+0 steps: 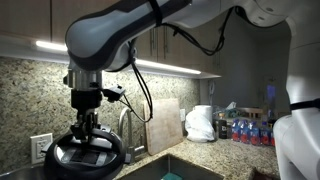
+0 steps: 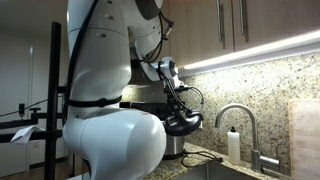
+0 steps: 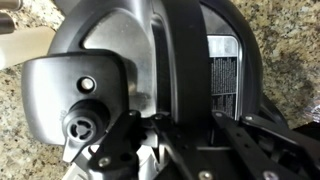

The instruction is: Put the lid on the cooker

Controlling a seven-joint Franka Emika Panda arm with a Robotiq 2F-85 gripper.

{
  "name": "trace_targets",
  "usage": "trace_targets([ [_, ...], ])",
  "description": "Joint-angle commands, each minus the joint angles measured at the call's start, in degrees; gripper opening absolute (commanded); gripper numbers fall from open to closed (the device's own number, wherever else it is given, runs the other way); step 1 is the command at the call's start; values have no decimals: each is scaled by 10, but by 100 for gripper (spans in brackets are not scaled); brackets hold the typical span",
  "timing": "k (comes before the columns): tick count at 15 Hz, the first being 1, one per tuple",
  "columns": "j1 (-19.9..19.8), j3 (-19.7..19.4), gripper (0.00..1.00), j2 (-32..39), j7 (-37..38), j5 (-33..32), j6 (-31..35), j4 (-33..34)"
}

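Black and glossy, the lid (image 1: 85, 152) hangs under my claw (image 1: 90, 130). My fingers are drawn together on its middle, where a raised bar handle runs across. I take it there, I reckon, because a central hold keeps the dome roughly balanced. Even so, in an exterior view the lid (image 2: 183, 123) tips a little to one side. It sits just above the cooker (image 2: 172, 148), whose silvery body shows below it, and I cannot tell whether the rims touch anywhere. From here I judge the job to be levelling the lid and lowering it straight so the rim seats all round; a tilted drop could leave it cocked on one edge. My wrist view shows the lid's dark top with its valve knob and a printed label, and the counter around it. The counter (image 1: 215, 155) is speckled granite, and the same stone runs up the wall under strip lights and wooden cabinets. A faucet (image 2: 240, 120) curves over the sink (image 1: 165, 170), with a pale cutting board (image 1: 163, 122) leaning behind and a white bag (image 1: 200, 122) farther along.
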Motion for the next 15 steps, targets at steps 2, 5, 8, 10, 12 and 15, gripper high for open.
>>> trace_targets([
  [2,18,26,4,-19,17,-25,-16,6],
  [5,33,51,4,-24,36,-70,-31,23],
  [8,42,68,4,-17,53,-113,-40,49],
  [10,43,71,4,-1,46,-124,-39,70],
  [12,40,65,4,26,28,-116,-21,90],
  [15,38,58,3,76,1,-103,6,119],
])
